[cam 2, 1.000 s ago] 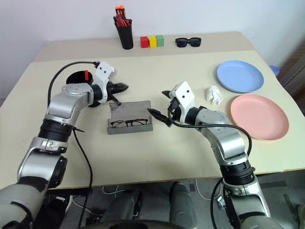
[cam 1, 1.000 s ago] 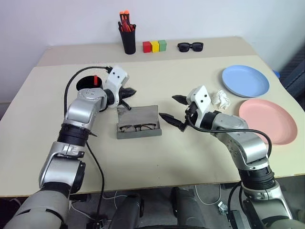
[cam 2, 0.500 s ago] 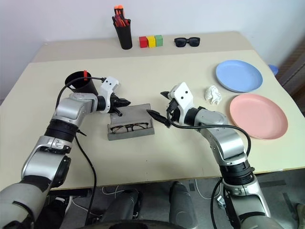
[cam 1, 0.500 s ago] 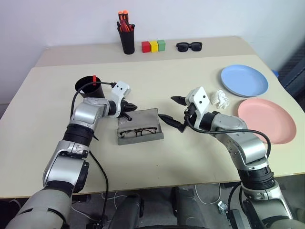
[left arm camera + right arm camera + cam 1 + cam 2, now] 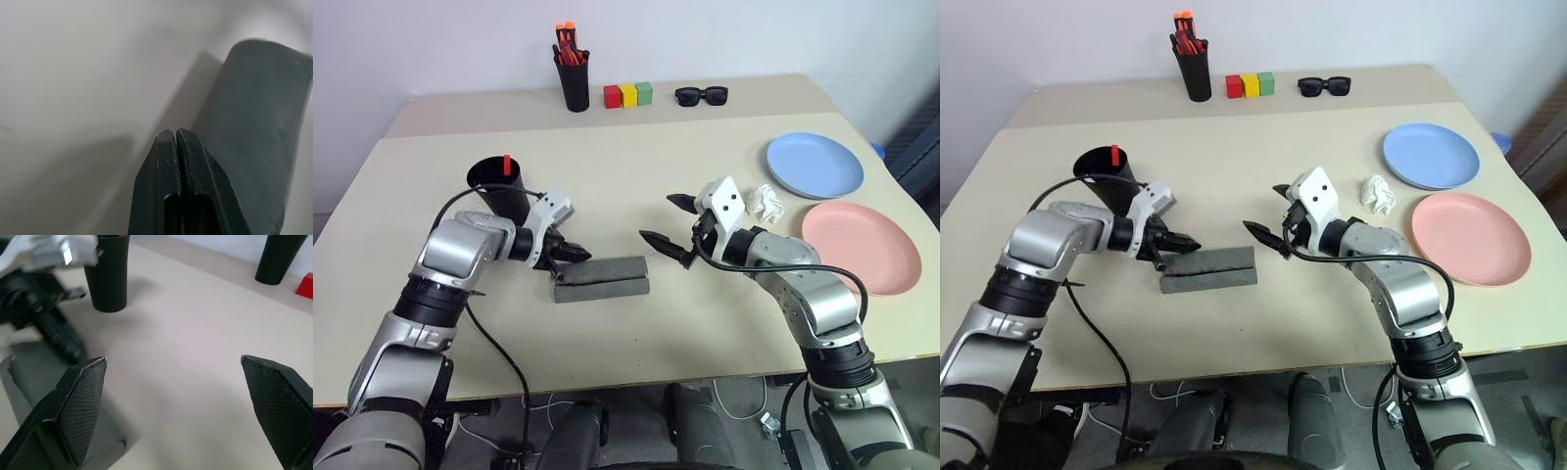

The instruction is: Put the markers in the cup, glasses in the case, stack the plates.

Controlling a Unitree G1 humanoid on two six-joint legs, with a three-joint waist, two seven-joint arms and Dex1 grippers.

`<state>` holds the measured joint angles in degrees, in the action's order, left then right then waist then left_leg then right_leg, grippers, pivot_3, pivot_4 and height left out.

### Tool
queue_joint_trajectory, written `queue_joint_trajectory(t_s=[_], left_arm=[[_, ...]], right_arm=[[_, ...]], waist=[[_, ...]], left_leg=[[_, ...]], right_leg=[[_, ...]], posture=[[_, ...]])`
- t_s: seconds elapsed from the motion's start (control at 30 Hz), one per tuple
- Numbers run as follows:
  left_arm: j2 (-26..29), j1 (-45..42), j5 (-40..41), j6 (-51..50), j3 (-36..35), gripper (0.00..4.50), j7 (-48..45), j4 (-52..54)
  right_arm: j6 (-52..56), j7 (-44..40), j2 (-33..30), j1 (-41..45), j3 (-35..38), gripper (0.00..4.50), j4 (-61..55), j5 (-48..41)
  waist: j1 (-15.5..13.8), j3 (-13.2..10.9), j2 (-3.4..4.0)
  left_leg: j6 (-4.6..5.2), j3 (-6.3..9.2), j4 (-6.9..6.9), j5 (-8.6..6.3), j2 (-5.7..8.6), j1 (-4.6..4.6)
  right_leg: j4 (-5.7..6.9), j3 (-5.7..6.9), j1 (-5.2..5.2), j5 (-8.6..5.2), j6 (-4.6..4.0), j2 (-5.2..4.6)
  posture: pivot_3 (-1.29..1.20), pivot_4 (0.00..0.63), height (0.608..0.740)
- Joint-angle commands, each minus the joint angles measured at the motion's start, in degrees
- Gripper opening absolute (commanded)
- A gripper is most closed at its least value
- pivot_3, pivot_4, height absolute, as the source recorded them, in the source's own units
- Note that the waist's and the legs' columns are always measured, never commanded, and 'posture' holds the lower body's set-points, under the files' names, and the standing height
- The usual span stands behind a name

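The grey case (image 5: 603,278) lies shut on the table, and the glasses are hidden. My left gripper (image 5: 579,253) is shut with nothing in it. Its fingertips (image 5: 176,147) rest at the case's (image 5: 259,122) left end, against the lid. My right gripper (image 5: 664,219) hovers open and empty just right of the case. The black cup (image 5: 499,186) stands behind my left arm with a red marker (image 5: 508,164) sticking out of it. At the right lie the light blue plate (image 5: 817,164) and, nearer, the pink plate (image 5: 862,247), side by side.
A black pen holder (image 5: 574,78) with orange-tipped pens, three coloured blocks (image 5: 628,95) and black sunglasses (image 5: 703,95) line the far edge. A crumpled white paper (image 5: 766,202) lies between my right gripper and the plates.
The case lid has come down from open to shut, hiding the glasses. My left gripper swung down and toward me with the lid. The right arm stayed still.
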<state>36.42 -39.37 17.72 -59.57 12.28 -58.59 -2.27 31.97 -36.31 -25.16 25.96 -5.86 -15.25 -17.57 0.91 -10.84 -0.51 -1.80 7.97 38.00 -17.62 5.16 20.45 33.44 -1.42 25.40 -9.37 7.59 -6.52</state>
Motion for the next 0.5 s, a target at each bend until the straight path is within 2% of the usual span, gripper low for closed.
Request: queue_joint_trajectory(t_s=[0.03, 0.17, 0.27, 0.33, 0.43, 0.5], left_arm=[[0.4, 0.7, -0.3, 3.2, -2.4, 0.05, 3.0, 4.3], [-1.6, 0.0, -0.2, 7.6, -7.1, 0.05, 8.4, 4.3], [-2.7, -0.4, 1.8, 12.1, -11.2, 0.86, 9.3, 4.8], [-4.6, -0.2, 4.9, 16.2, -15.0, 1.79, 8.8, 5.3], [-4.7, 0.8, 9.0, 15.0, -17.6, 3.31, 6.5, 5.6], [-3.4, 2.3, 10.3, 17.6, -18.1, 4.39, 2.9, 5.2]], right_arm=[[-1.9, 0.6, 0.4, 1.2, 0.5, 4.5, -0.4, 0.7], [-2.6, 2.2, 1.0, 2.5, 2.0, 4.5, 1.4, 1.3], [-3.9, 3.8, 0.4, 3.9, 4.7, 4.5, 3.8, 1.6], [-4.4, 3.6, -1.7, 4.2, 7.1, 4.5, 5.0, 1.6], [-3.8, 3.6, -5.0, 4.1, 10.3, 4.5, 6.0, 1.6], [-1.5, 2.7, -10.5, 2.9, 12.7, 4.5, 6.4, 2.7]], waist=[[-0.1, 0.0, 0.0], [-0.1, 0.0, 0.0], [-0.1, 0.0, 0.0], [-0.1, 0.0, 0.0], [-0.3, 0.0, 0.0], [-0.2, 0.0, 0.02]], left_leg=[[0.0, -0.01, 0.0, 0.0, 0.0, -0.01], [-0.01, 0.0, 0.0, 0.01, 0.0, -0.01], [-0.02, -0.01, 0.0, 0.01, -0.01, 0.0], [-0.02, -0.02, 0.0, 0.01, 0.0, 0.0], [-0.01, -0.02, 0.0, 0.01, 0.01, 0.03], [-0.01, -0.04, 0.0, 0.0, 0.02, 0.03]], right_leg=[[0.0, 0.0, 0.0, 0.0, 0.0, 0.0], [0.0, 0.0, 0.0, 0.0, 0.0, 0.0], [-0.01, 0.0, 0.01, 0.0, -0.01, 0.0], [-0.03, 0.0, 0.01, 0.0, -0.01, 0.0], [-0.06, 0.0, 0.0, 0.0, -0.01, -0.04], [-0.05, 0.0, 0.0, 0.01, -0.01, -0.04]], posture=[[0.0, 0.15, 0.74], [0.0, 0.15, 0.74], [0.0, 0.15, 0.74], [0.0, 0.15, 0.74], [0.0, 0.15, 0.74], [0.0, 0.15, 0.74]])
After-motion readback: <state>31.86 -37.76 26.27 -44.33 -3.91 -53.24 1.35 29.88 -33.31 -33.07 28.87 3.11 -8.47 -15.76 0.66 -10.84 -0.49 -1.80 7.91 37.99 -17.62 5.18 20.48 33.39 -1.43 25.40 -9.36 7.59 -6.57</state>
